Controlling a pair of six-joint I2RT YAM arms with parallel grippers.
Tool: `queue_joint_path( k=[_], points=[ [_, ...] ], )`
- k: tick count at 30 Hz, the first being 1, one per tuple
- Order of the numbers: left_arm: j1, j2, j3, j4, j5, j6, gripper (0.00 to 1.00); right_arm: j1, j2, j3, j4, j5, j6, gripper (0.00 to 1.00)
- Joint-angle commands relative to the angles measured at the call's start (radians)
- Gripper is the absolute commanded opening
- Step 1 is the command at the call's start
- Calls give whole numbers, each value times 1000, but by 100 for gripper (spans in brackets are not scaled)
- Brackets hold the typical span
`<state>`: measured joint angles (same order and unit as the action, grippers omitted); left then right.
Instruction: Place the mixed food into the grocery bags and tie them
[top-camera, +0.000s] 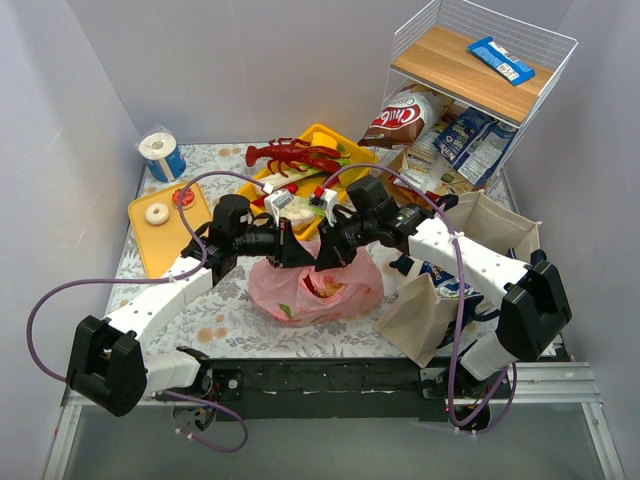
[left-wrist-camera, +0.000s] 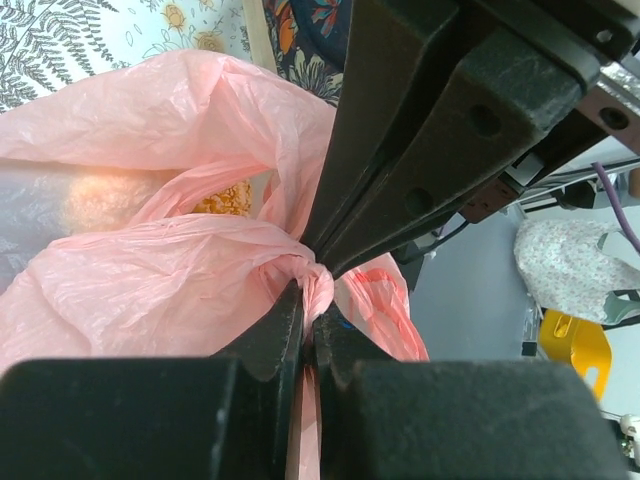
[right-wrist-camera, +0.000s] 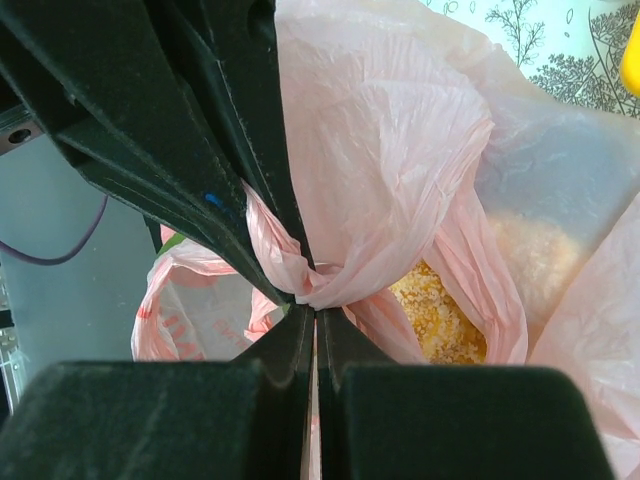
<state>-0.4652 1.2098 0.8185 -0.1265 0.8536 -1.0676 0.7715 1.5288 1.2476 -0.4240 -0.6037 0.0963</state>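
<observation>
The pink plastic bag lies at the table's front middle with food inside; a yellow-orange crumbly piece shows through it. Its handles meet in a twisted knot. My left gripper is shut on one pink handle at the knot. My right gripper is shut on the other handle, tip to tip with the left one. The beige canvas tote stands at the right under my right arm, with a blue packet in it.
A yellow tray with a white ring is at the left. A second yellow tray at the back holds a red lobster. A paper roll is back left. Snack packets sit under a white wire shelf.
</observation>
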Motion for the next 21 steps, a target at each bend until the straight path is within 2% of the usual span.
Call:
queue_joint_path(
  k=[1, 3, 4, 6, 7, 10, 11, 12, 13, 18, 21],
  points=[
    [-35, -6, 36, -21, -14, 35, 0, 12, -42, 75, 77, -27, -12, 1],
    [-35, -33, 39, -30, -31, 57, 0, 11, -52, 108, 36, -19, -35, 10],
    [-35, -44, 39, -32, -43, 64, 0, 8, -53, 125, -13, -13, -44, 21],
    [-35, -65, 36, -33, -74, 81, 0, 5, -61, 186, -64, -13, -78, 30],
    [-35, -82, 34, -33, -82, 86, 0, 2, -61, 208, -115, -13, -84, 39],
    [-39, -101, 34, -36, -103, 101, 0, -6, -55, 288, -168, -24, -119, 52],
    [-41, -102, 34, -36, -108, 104, 0, -9, -44, 308, -188, -27, -124, 59],
    [-46, -105, 36, -38, -125, 107, 0, -11, -41, 329, -188, -31, -125, 76],
    [-56, -113, 39, -42, -134, 122, 0, -15, -36, 332, -182, -37, -125, 87],
    [-72, -136, 42, -53, -189, 141, 0, -21, 4, 311, -144, -44, -150, 90],
    [-73, -142, 42, -65, -192, 144, 0, -47, -9, 265, -119, -71, -149, 82]
  ],
)
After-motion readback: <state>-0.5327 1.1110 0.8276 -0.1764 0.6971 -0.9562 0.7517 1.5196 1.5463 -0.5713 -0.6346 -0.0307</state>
